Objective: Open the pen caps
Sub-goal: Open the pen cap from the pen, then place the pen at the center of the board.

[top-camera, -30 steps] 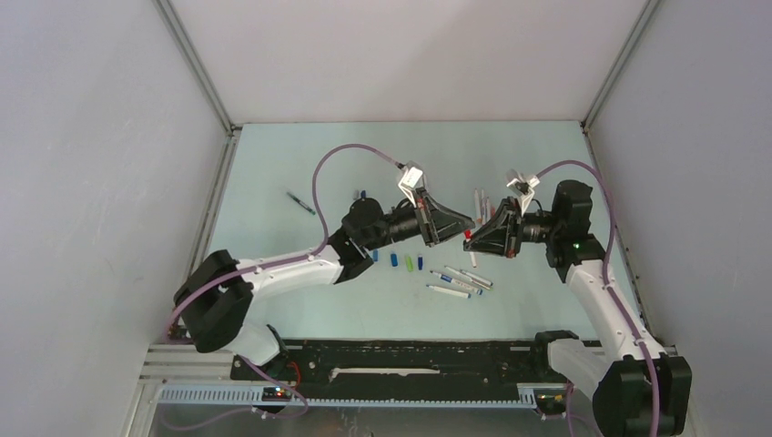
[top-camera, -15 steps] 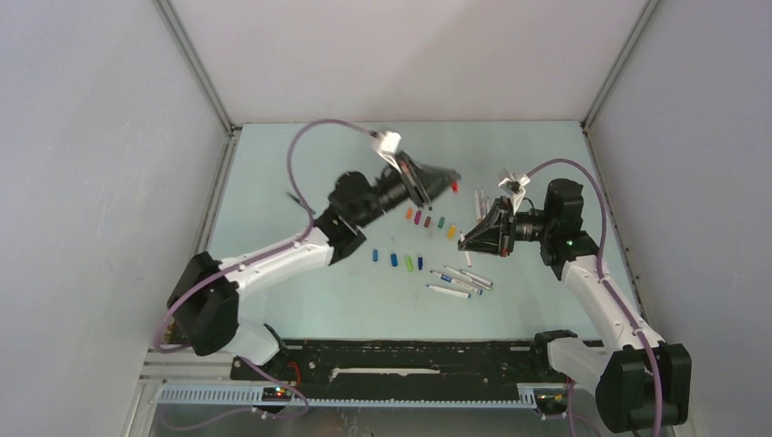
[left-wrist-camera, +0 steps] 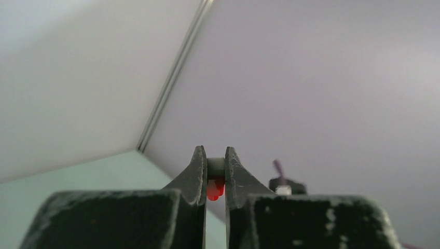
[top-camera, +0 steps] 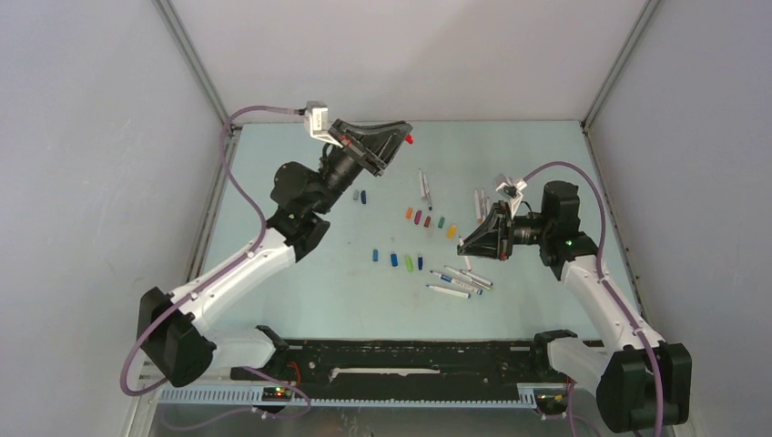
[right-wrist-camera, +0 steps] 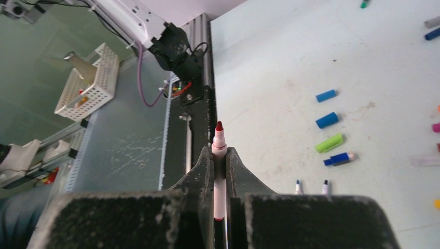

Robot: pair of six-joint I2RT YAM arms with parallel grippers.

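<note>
Pen caps lie loose in two short rows near the middle of the table, orange, pink, green and blue among them. One more, a red cap, is pinched between the narrow-set fingers of the left gripper. That gripper is raised high over the far side of the table, well apart from everything else.

The right gripper is clamped tight on a red pen, whose bare red tip pokes out past the fingertips. It hovers above the uncapped pens lying at the near right.

We judge that this pen is done: cap and barrel are apart, one in each hand, and the step in hand is putting both down. We think the left arm must lower the red cap to the rows and let go without scattering the others. The right arm must first lay its barrel beside the bare ones. A few other pens lie farther back; whether they are capped is too small for us to tell.
</note>
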